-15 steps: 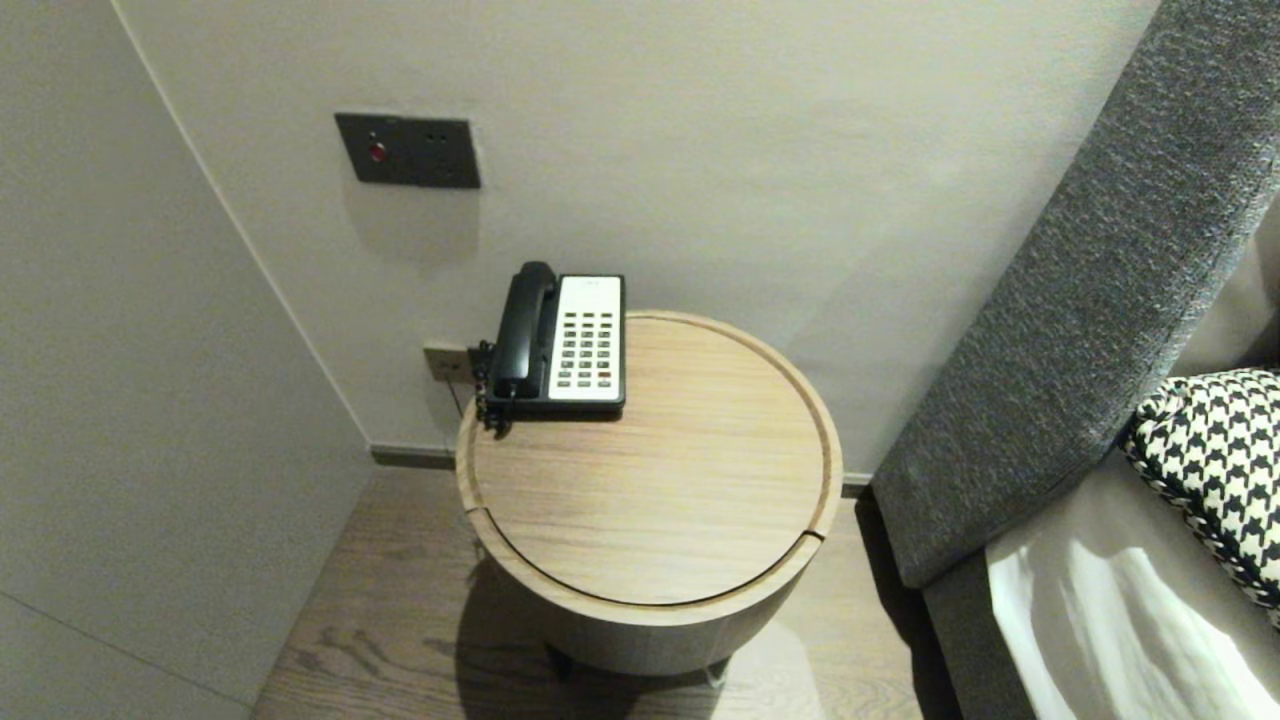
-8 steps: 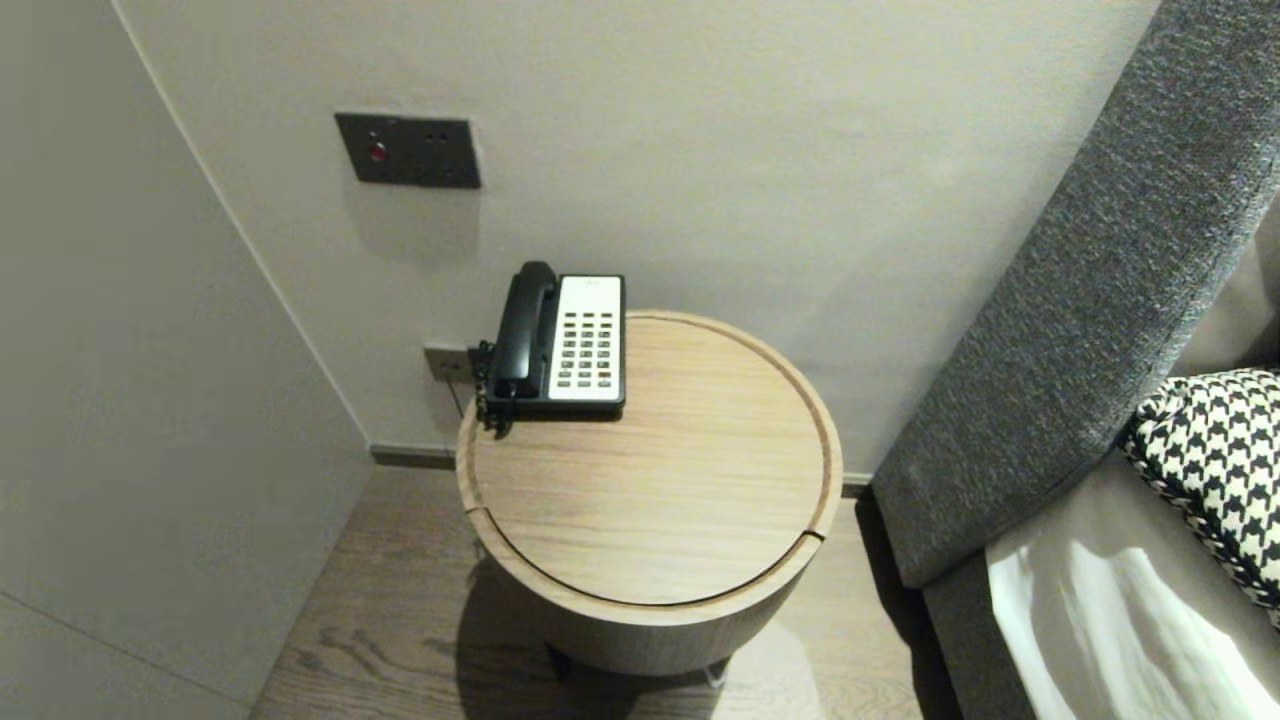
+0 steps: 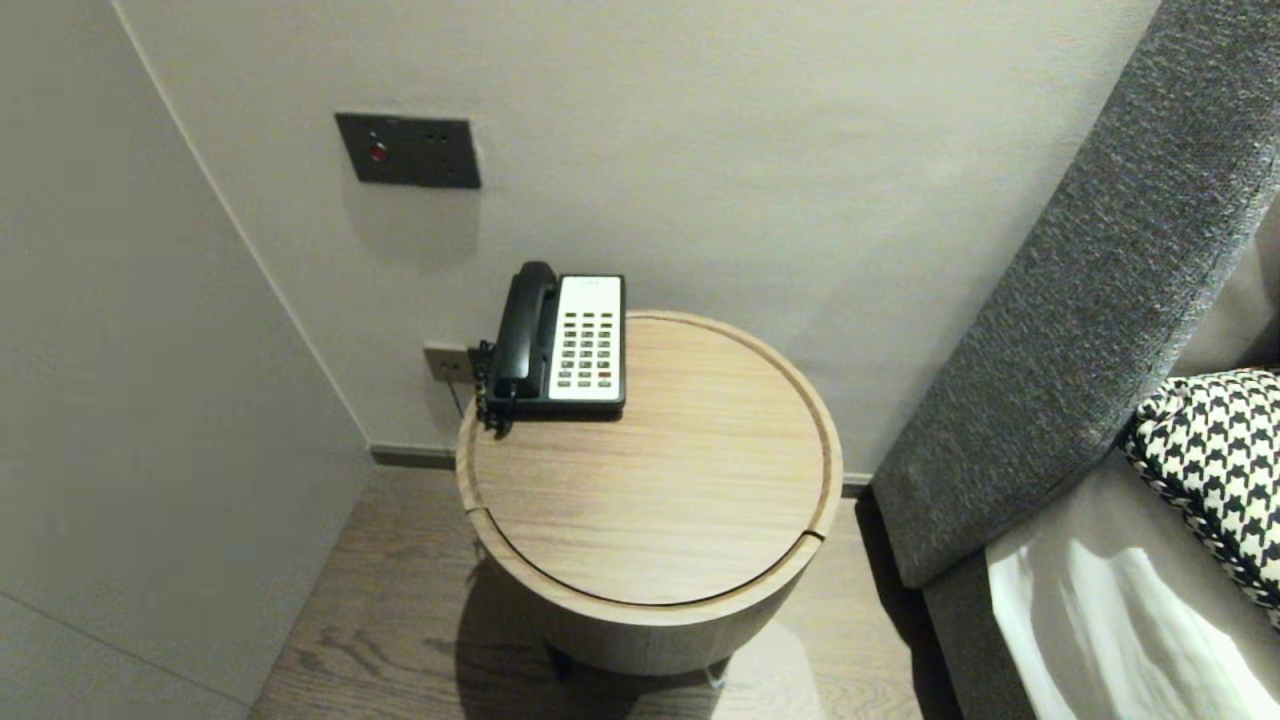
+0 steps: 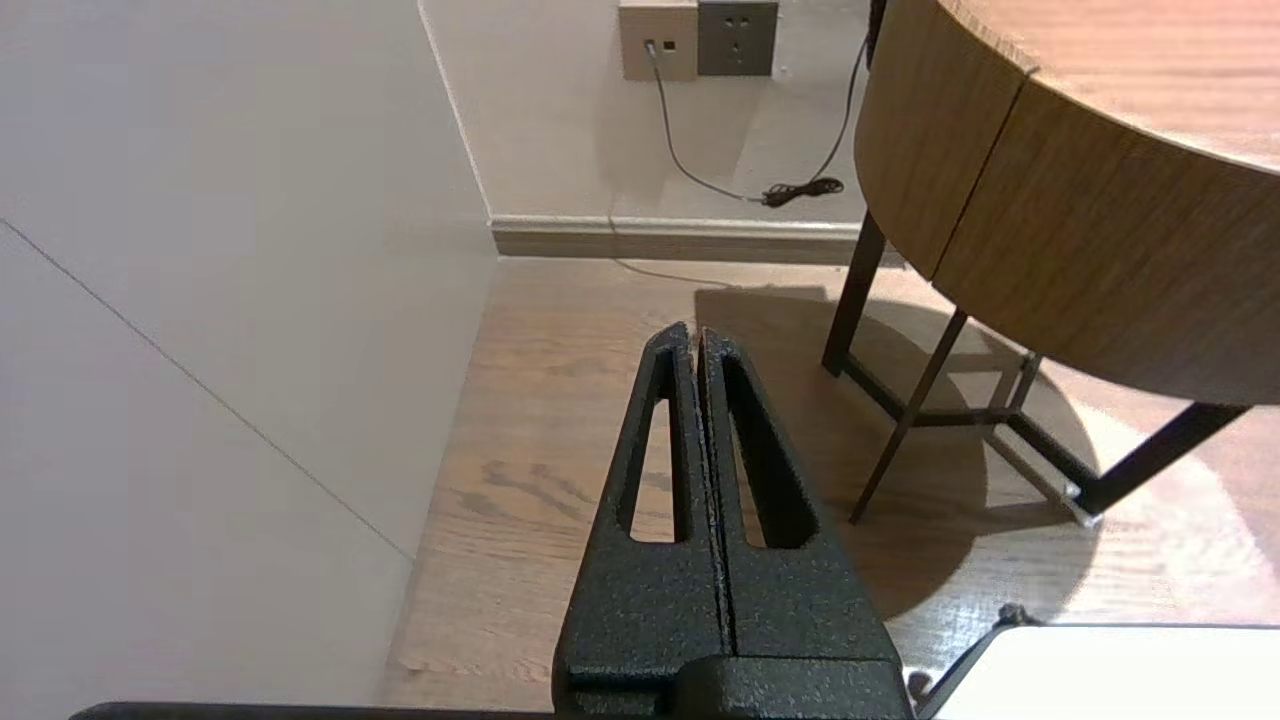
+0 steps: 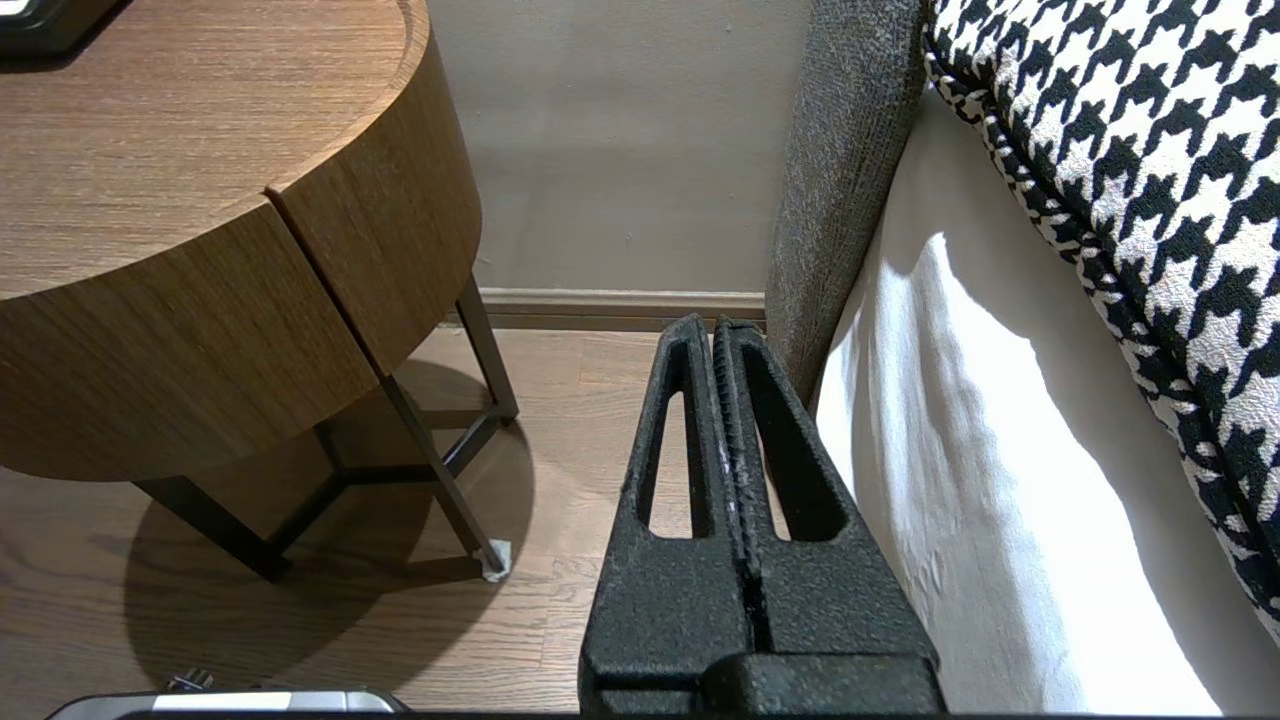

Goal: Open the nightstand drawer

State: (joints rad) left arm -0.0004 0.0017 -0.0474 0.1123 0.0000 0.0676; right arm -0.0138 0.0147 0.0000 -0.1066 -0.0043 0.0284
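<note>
Left gripper (image 4: 697,340): fingers pressed together, held nothing, hung low over wood floor (image 4: 560,420) beside table (image 4: 1050,250). Right gripper (image 5: 712,325): also closed tight, empty, sat between table and bed (image 5: 960,450). Phone (image 3: 560,340) lay at table's far-left edge.

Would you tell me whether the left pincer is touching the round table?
Apart: the left wrist view shows bare floor between the shut left pincer and the round table.
</note>
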